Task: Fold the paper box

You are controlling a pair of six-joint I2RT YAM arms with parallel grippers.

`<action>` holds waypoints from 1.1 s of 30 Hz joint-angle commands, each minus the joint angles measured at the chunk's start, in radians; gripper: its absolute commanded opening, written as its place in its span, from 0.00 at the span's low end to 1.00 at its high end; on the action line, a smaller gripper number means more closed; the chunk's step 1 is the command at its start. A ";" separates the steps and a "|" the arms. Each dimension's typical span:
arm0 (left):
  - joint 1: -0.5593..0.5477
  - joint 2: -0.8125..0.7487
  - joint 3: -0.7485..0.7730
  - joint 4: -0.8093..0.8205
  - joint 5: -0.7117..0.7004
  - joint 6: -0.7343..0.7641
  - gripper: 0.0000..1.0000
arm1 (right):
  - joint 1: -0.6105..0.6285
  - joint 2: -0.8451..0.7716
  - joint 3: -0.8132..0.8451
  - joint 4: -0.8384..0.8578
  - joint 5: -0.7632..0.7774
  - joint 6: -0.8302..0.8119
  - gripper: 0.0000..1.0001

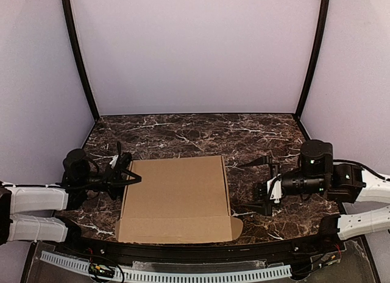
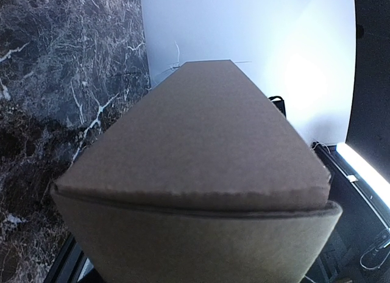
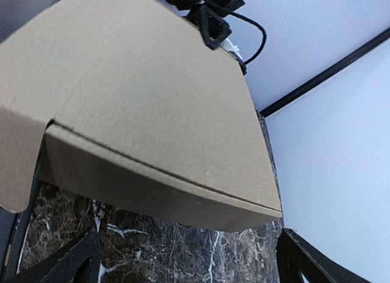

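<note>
- The paper box (image 1: 177, 194) is held up, lid down, above the dark marble surface (image 1: 183, 133). It is near the front edge, slightly left of centre.
- A rounded tab (image 1: 236, 227) sticks out loose at the box's near right corner. The right wrist view shows it hanging past the front wall at the left of the picture.
- The lid's seam runs along the near side as a thin line just above the front wall.
- The left end effector (image 1: 129, 171) is at the box's left edge, right against the cardboard. Its own camera sees the box (image 2: 201, 149) filling much of the view, with no fingers in it, so I cannot tell whether it is spread or pinching the edge.
- The right end effector (image 1: 239, 186) is spread wide and holds nothing. It points at the box's right side from just beside it, not touching.
- From the right wrist, both black fingertips (image 3: 64, 265) frame bare marble in front of the box (image 3: 140, 94).
</note>
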 commanded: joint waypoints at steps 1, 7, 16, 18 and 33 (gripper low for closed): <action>0.006 -0.048 0.032 -0.088 0.077 0.027 0.29 | 0.119 -0.036 -0.090 0.132 0.336 -0.300 0.99; 0.006 -0.093 0.044 -0.194 0.082 0.062 0.30 | 0.212 -0.004 -0.188 0.391 0.433 -0.517 0.99; 0.006 -0.110 0.050 -0.227 0.084 0.078 0.31 | 0.313 0.125 -0.223 0.660 0.464 -0.670 0.99; 0.006 -0.110 0.052 -0.223 0.087 0.075 0.31 | 0.325 0.149 -0.226 0.689 0.462 -0.678 0.99; 0.006 -0.123 0.063 -0.255 0.111 0.100 0.31 | 0.363 0.169 -0.235 0.524 0.444 -0.525 0.99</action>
